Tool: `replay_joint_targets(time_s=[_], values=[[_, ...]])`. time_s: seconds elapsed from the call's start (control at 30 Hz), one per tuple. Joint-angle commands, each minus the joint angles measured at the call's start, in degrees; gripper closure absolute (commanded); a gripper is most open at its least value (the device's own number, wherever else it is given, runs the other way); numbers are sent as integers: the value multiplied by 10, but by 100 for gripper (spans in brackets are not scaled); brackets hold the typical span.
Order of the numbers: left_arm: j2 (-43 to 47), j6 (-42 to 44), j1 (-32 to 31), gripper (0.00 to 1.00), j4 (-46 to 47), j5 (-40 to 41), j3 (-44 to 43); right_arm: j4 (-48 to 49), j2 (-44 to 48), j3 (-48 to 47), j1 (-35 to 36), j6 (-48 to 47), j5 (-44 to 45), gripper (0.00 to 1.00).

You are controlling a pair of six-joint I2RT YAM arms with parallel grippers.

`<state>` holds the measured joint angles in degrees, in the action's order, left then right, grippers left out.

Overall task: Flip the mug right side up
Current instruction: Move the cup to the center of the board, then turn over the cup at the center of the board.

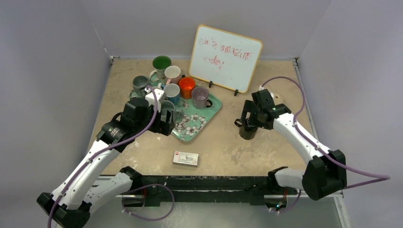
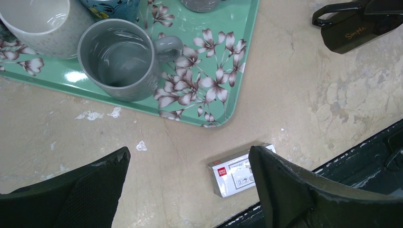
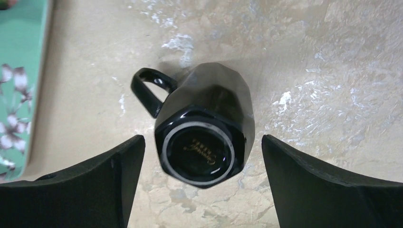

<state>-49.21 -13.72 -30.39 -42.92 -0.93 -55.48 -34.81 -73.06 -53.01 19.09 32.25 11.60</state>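
A black faceted mug (image 3: 204, 128) stands upside down on the beige table, base up, its handle (image 3: 147, 90) toward the tray. In the top view the mug (image 1: 248, 131) sits right of the tray. My right gripper (image 3: 202, 145) is open just above it, one finger on each side of the base and neither touching; it also shows in the top view (image 1: 249, 119). My left gripper (image 2: 188, 154) is open and empty over bare table beside the tray's near corner; in the top view it (image 1: 166, 122) is at the tray's left edge. The mug also shows in the left wrist view (image 2: 351, 31).
A green floral tray (image 1: 205, 121) holds several upright mugs, including a grey one (image 2: 119, 59). More mugs stand toward the back of the tray. A small white box (image 1: 185, 158) lies near the front edge. A whiteboard (image 1: 225, 58) stands at the back.
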Motion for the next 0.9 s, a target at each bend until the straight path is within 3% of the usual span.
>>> replay_joint_targets(time_s=[0.0,0.37,0.4,0.43,0.6,0.87], values=[[5,8,2,5,4,8,-1,-5,34,-9,2,-25,-18,6],[11,9,2,6,3,8,-3,-5,58,-78,2,-53,-95,6],[11,9,2,6,3,8,-2,4,59,-77,2,-222,-101,20],[9,9,2,7,3,8,-2,16,62,-72,2,-253,-107,23],[10,9,2,7,2,8,-4,59,57,-58,2,-335,-141,31],[20,6,2,8,2,23,-6,8,-42,-118,2,-425,-163,34]])
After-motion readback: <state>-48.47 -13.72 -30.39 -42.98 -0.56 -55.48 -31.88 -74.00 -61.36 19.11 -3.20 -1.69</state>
